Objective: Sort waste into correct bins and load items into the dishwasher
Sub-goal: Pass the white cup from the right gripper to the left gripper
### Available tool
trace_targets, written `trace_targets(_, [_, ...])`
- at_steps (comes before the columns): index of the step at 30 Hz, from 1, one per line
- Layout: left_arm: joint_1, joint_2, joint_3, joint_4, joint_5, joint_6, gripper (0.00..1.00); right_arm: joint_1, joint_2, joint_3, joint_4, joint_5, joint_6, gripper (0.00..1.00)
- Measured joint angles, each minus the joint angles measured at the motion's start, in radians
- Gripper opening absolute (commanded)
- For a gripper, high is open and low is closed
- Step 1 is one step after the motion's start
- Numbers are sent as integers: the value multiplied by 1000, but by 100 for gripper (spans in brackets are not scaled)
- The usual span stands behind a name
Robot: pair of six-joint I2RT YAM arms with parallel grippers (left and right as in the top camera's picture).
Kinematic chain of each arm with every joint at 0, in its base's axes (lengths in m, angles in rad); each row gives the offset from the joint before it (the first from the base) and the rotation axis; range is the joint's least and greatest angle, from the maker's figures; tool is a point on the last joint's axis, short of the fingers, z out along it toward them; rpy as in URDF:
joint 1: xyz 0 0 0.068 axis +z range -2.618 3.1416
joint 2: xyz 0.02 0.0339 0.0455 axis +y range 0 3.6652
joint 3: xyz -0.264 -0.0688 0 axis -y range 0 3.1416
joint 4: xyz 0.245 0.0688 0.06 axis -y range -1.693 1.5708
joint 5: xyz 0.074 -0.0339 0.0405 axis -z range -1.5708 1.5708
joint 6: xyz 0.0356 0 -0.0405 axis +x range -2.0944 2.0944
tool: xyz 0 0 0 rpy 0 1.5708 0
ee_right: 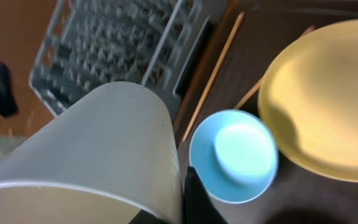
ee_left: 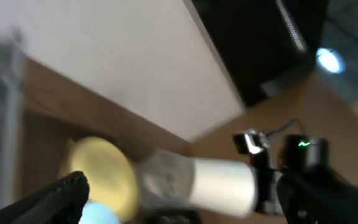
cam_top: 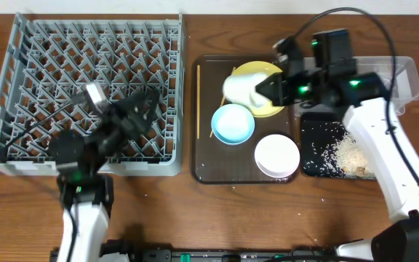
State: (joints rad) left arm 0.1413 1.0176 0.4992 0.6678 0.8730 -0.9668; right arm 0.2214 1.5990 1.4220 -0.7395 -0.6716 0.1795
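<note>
Grey dish rack (cam_top: 122, 167): one
Brown tray (cam_top: 209, 156): one
Black tray (cam_top: 317, 138): one
Trays all together: two
Clear tub (cam_top: 406, 73): one
Yellow plate (cam_top: 265, 71): one
Blue bowl (cam_top: 233, 124): one
White bowl (cam_top: 277, 156): one
Bowls all together: two
White cup (cam_top: 237, 89): one
Wooden chopsticks (cam_top: 198, 102): two
Rice bits (cam_top: 355, 156): too many to count, a whole heap
Robot arms: two, the left arm (cam_top: 86, 218) and the right arm (cam_top: 388, 153)
</note>
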Motion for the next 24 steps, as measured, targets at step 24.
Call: trace_targets(24, [-14,331,1,335,604,-712,98,71,302,-2,348,-621,-5,1])
